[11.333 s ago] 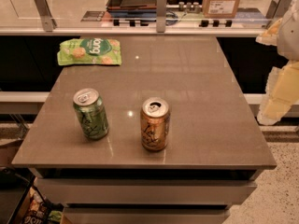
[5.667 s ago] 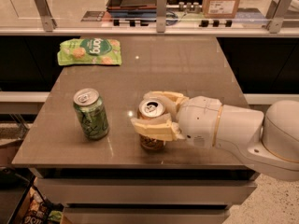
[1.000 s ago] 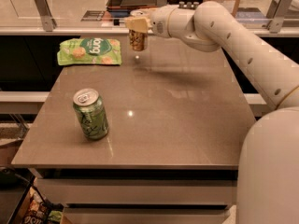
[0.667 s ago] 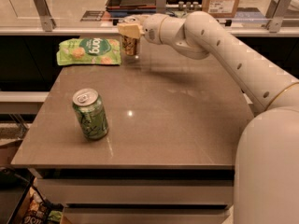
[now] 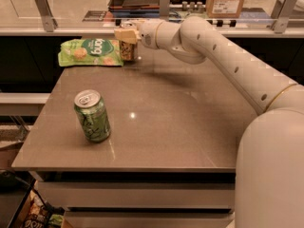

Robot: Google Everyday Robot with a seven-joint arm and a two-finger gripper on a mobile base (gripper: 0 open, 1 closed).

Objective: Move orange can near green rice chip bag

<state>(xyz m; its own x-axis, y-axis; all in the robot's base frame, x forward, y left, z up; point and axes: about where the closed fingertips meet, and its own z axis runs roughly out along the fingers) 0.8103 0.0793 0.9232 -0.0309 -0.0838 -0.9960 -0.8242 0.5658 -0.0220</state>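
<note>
Pincer [image 5: 125, 36] clamped on upright orange can [image 5: 127, 52], just beside green rice chip bag [image 5: 90, 52]

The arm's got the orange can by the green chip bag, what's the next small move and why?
Probably open the end effector to release. It grips the orange can from the side, upright and close beside the green rice chip bag, with the can's base seemingly down on the table.

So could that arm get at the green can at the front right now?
Probably yes, but not at once: the gripper is at the back of the table, jaws closed on the orange can beside the chip bag. Nothing stands between it and the green can.
</note>
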